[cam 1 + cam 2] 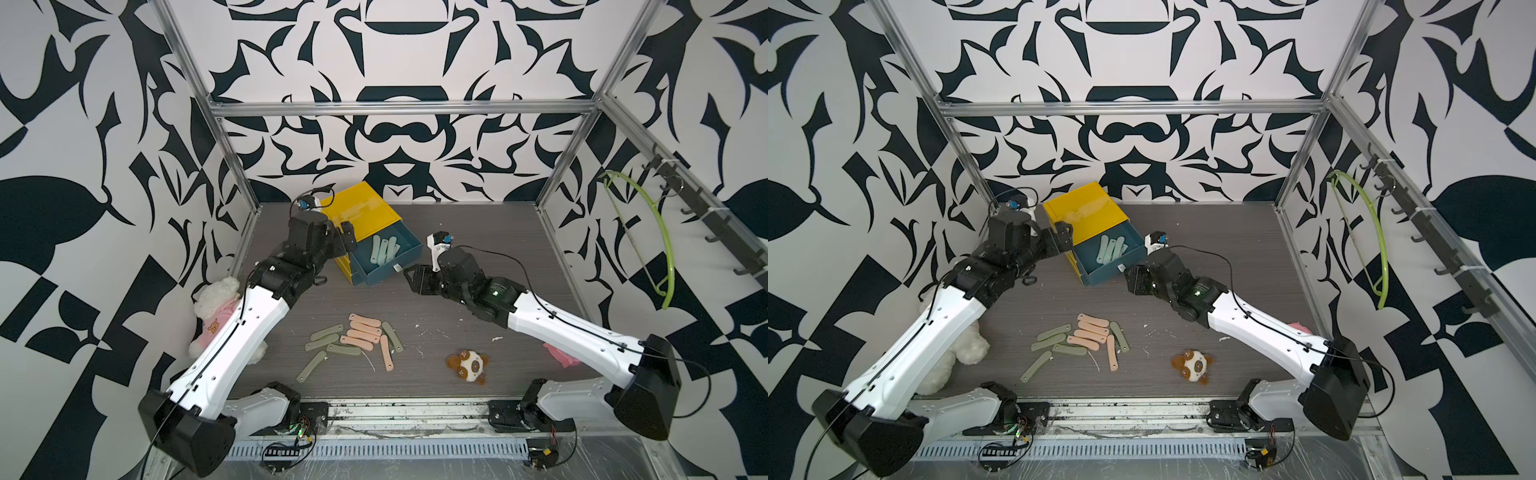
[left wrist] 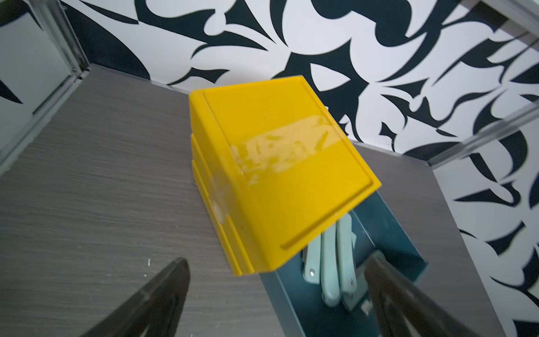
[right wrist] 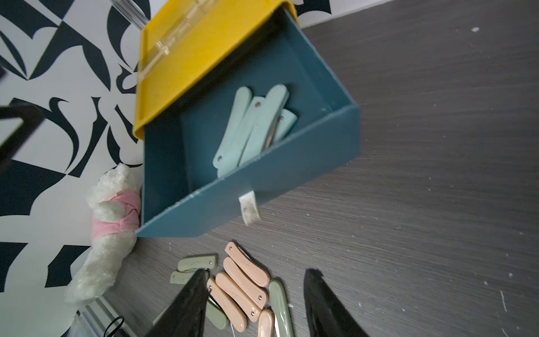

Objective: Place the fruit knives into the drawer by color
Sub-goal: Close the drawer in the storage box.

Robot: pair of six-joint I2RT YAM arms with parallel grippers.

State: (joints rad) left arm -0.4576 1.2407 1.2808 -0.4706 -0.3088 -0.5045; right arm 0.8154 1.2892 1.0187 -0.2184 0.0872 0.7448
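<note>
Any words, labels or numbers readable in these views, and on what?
No text can be read anywhere.
Too blurred to read: dark marks on the white tag at the right wrist camera.
Too small to read: faint marks on the right arm's joint cover.
No lettering on the yellow cabinet or its open drawer.

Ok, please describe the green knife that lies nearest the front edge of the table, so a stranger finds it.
Start at the yellow cabinet at the back of the table and come forward to the loose knives lying in a group. On their left front side lies one olive green knife, slanted, further forward than every other knife.
</note>
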